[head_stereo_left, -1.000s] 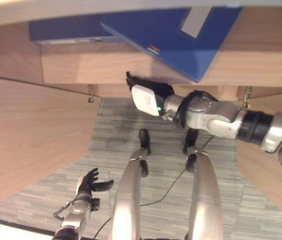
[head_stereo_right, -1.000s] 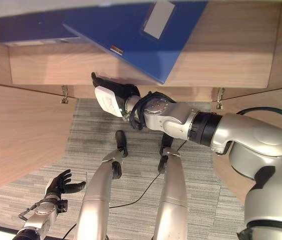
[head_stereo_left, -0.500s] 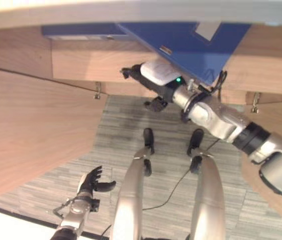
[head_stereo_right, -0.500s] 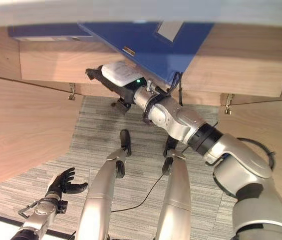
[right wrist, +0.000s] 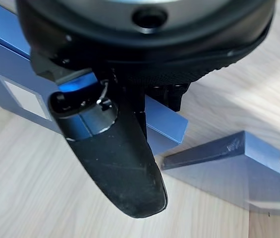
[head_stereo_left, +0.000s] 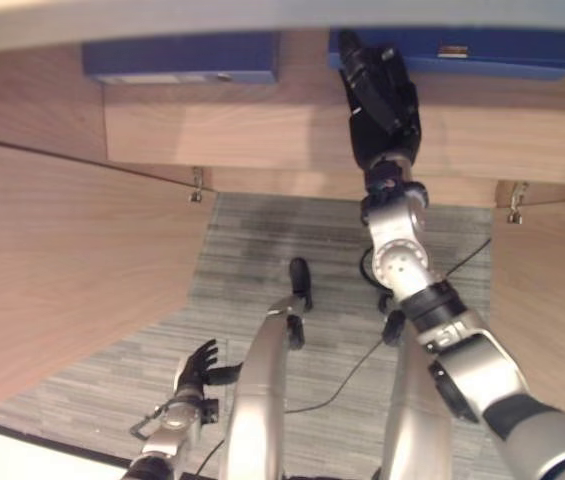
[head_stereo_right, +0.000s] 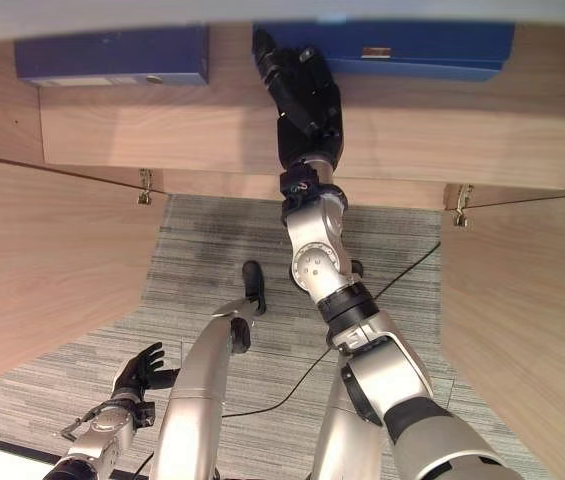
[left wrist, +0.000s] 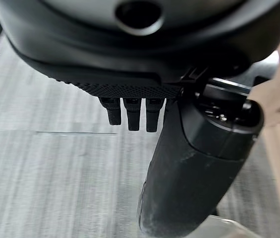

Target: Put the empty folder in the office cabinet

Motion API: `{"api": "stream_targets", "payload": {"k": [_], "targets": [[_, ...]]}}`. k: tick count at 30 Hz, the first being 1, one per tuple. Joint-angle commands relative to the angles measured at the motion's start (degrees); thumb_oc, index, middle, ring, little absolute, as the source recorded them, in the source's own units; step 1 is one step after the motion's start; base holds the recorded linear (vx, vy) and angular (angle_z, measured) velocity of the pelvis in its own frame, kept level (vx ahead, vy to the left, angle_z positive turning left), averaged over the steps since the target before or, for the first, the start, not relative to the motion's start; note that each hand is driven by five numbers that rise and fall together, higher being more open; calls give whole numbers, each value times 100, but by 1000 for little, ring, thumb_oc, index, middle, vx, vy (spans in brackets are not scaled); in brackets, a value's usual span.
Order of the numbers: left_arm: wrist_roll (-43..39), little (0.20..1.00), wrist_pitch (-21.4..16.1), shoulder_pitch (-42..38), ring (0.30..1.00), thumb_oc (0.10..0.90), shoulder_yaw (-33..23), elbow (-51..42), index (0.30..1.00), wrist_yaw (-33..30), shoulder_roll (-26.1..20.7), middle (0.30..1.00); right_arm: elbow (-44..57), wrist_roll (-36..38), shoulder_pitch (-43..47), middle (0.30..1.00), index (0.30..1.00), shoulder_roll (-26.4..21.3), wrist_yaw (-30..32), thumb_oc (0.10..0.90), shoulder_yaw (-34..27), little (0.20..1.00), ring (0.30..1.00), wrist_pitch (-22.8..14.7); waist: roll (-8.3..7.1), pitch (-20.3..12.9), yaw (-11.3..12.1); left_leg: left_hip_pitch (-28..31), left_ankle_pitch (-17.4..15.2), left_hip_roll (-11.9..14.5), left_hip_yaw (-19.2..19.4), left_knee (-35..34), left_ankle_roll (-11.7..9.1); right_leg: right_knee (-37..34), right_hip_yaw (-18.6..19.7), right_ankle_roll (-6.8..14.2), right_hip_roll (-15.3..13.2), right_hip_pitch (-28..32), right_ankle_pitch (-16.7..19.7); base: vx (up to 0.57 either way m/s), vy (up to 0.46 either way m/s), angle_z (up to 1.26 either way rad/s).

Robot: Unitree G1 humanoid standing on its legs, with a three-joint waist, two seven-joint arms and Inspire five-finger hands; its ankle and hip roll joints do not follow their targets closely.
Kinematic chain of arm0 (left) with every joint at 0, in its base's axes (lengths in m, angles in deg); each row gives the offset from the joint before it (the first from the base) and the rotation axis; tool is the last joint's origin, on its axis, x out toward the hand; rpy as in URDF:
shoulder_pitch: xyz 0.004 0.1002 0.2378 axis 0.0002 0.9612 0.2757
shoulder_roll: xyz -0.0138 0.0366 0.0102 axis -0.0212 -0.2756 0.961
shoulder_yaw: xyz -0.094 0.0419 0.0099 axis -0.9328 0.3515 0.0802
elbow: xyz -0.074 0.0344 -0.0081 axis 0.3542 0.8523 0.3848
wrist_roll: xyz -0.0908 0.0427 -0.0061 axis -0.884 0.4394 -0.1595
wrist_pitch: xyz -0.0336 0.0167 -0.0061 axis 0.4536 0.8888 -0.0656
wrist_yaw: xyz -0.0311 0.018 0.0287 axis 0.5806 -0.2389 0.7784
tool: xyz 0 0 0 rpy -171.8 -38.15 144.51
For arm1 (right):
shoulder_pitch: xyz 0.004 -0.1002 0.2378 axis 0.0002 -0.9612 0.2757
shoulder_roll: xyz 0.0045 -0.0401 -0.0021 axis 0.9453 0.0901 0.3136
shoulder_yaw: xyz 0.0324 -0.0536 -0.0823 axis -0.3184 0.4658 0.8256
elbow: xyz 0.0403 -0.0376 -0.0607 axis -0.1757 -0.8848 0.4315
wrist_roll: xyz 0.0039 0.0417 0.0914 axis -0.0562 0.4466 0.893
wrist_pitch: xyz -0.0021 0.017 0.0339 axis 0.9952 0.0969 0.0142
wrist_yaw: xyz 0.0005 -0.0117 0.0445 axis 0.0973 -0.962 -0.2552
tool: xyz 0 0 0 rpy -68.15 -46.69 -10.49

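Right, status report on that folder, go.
Right hand on folder's end, folder flat on cabinet shelf. Left hand low, open, idle. Second folder alongside, apart. Nothing blocking.

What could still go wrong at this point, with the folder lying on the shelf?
The right hand rests at the folder's corner, so drawing it back may drag the folder toward the shelf edge. A second folder lies close beside it; pushing sideways may knock into it.

Two blue folders [head_stereo_left: 180, 57] [head_stereo_left: 482, 50] lie flat, well apart, on the wooden cabinet shelf [head_stereo_left: 262, 125].
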Motion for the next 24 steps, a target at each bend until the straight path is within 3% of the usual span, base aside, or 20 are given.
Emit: {"api": "stream_targets", "payload": {"k": [1, 4, 5, 7, 8, 14, 17, 20, 24], "targets": [[-145, 900, 30, 656, 900, 800, 78, 248, 900, -124, -180, 900, -261, 65, 352, 900, 900, -938, 420, 800, -385, 900, 900, -279, 151, -69, -118, -202, -416, 15, -266, 83, -124, 55, 75, 412, -7, 109, -73, 0, 0, 0], [-123, 900, 57, 619, 900, 800, 110, 269, 900, -47, -243, 900, -626, -266, 361, 900, 900, -1292, 453, 800, 62, 900, 900, 298, 84, -69, -104, -211, -390, 23, -270, 65, -124, 27, 46, 408, -11, 107, -34, -10, -11, -4], [-87, 900, 54, 582, 900, 800, 95, 292, 900, 16, -290, 900, -894, -955, 443, 900, 900, -1659, 483, 800, 481, 900, 900, 891, 50, -69, -111, -241, -360, 29, -273, 49, -123, 5, 16, 405, -20, 90, -1, -22, -13, -7], [-12, 900, 47, 546, 900, 800, 61, 354, 900, 53, -352, 900, -1214, -1775, 671, 900, 900, -1998, 454, 800, 837, 900, 900, 1403, 19, -69, -101, -247, -335, 33, -275, 33, -117, -17, 5, 398, -21, 88, 24, -20, -16, -7], [32, 900, -12, 510, 900, 800, 21, 377, 900, 58, -417, 900, -1618, -2543, 1049, 900, 900, -2290, 381, 800, 1218, 900, 900, 1776, 3, -69, -92, -261, -316, 32, -287, 8, -119, -51, -18, 398, -26, 87, 44, -17, -15, -4], [-23, 900, -104, 463, 900, 800, 1, 410, 900, 58, -478, 900, -2317, -3163, 1665, 900, 900, -2335, -56, 800, 2033, 900, 900, 2157, -84, -69, -93, -298, -287, 57, -294, 3, -143, -142, -56, 391, -12, 97, 79, -15, -10, -16], [-11, 900, -99, 476, 900, 800, -3, 412, 900, 88, -487, 900, -2305, -3427, 1741, 900, 900, -2349, -254, 800, 2316, 900, 900, 2302, -108, -69, -99, -303, -268, 64, -298, -20, -149, -166, -70, 389, -11, 92, 92, -8, -6, 7], [-20, 900, -137, 555, 900, 800, -50, 406, 900, 136, -498, 900, -2336, -4369, 1956, 900, 900, -2500, -535, 800, 2914, 900, 900, 2553, -171, -69, -108, -273, -228, 73, -309, -107, -158, -288, -105, 400, -10, 146, 133, -9, -4, 6], [44, 900, -153, 661, 900, 800, -116, 426, 900, 181, -493, 900, -1953, -4782, 2009, 900, 900, -2713, -753, 800, 3245, 900, 900, 2560, -210, -69, -137, -209, -206, 81, -319, -176, -158, -353, -131, 408, 1, 212, 155, -3, -2, 1]]}}
